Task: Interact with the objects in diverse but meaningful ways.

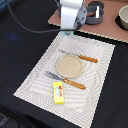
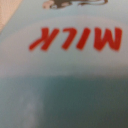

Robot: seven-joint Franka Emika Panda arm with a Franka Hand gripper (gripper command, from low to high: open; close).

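Striped placemat [image 1: 35,80]: one plate [image 1: 69,66], one yellow packet [image 1: 58,92].

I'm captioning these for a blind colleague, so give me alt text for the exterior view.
A white robot arm hangs over the far edge of a pale striped placemat on a black table. On the mat lie a round wooden plate between an orange-handled knife and fork, and a yellow packet.
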